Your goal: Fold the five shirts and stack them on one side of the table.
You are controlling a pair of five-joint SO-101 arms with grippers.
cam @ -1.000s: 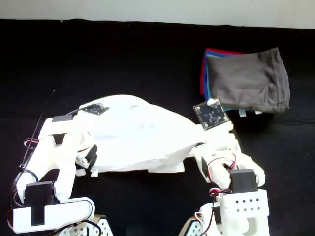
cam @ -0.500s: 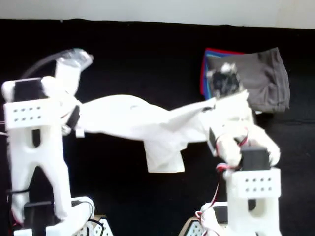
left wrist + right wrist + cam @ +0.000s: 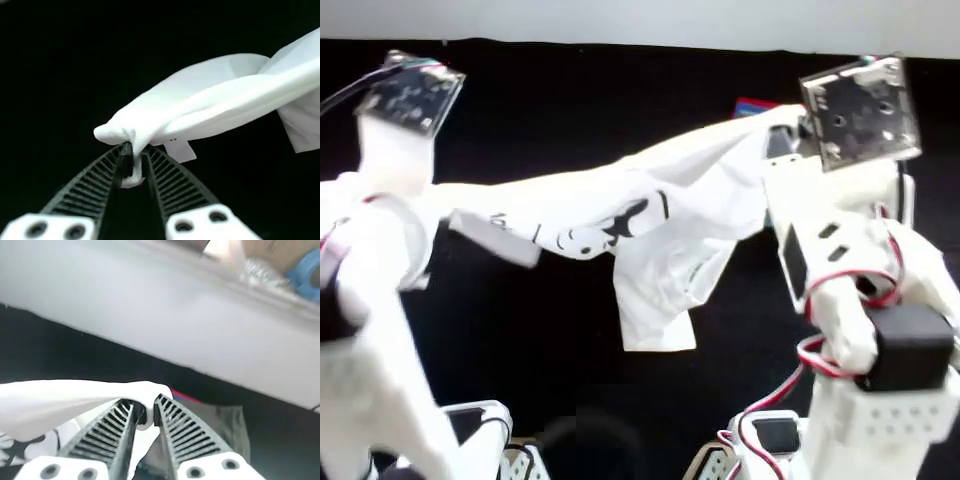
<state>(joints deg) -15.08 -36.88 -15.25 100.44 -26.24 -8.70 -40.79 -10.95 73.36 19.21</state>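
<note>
My left hand [image 3: 134, 162] and right hand [image 3: 149, 416], each pinching the white shirt [image 3: 650, 215], have hoisted its held edge off the bench [image 3: 570, 100]. It hangs stretched between them, ready to lay flat.

Robot lab workbench, black-draped table [image 3: 570, 100], plain white wall [image 3: 620, 18] behind

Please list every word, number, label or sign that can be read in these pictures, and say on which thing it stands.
No text here can be read.
On the white fabric shirt, the black printed figure: a drawing with small marks beside it, too blurred to read.
On the small white tag at the shirt's edge: tiny dark marks, too small to read.
</note>
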